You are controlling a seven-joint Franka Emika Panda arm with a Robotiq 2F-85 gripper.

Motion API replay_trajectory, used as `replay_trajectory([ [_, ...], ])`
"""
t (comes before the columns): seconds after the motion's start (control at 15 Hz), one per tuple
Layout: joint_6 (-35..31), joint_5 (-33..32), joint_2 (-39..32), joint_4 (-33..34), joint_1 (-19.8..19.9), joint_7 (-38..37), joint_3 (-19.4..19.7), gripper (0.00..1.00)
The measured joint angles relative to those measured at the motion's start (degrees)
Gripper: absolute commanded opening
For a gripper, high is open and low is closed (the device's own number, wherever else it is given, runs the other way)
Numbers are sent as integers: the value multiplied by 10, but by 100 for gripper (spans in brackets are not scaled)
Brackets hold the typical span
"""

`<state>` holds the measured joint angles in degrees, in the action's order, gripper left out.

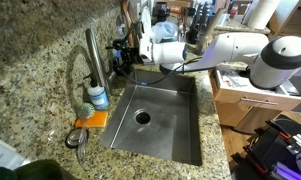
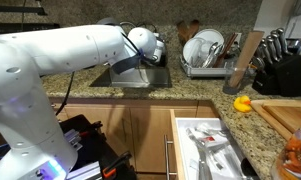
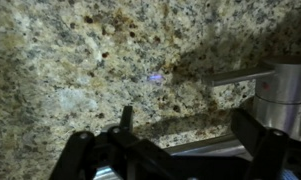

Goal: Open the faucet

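Observation:
The faucet (image 1: pixel 92 52) is a tall brushed-steel post behind the sink's left edge. In the wrist view a steel cylinder (image 3: pixel 286 96) with a thin lever (image 3: pixel 235 75) pointing left shows at the right. My gripper (image 3: pixel 190 135) is open and empty. Its fingers straddle bare granite just below the lever, the right finger close beside the cylinder. In both exterior views the gripper (image 1: pixel 140 48) (image 2: pixel 130 66) hovers by the back-left corner of the sink, close beside the tall post.
A steel sink (image 1: pixel 180 130) lies below the arm. A small clear blue-label bottle (image 1: pixel 97 97) and an orange sponge (image 1: pixel 90 118) sit by the faucet. A dish rack (image 2: pixel 205 55), a knife block (image 2: pixel 280 62) and an open drawer (image 2: pixel 205 140) lie to one side.

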<state>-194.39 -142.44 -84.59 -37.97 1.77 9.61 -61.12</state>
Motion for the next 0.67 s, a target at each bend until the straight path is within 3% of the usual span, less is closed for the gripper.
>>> replay_trajectory([
  [0.33,-5,-2,0,0,-3,5,4,100],
  [0.67,-33,-5,0,11,-12,62,26,100],
])
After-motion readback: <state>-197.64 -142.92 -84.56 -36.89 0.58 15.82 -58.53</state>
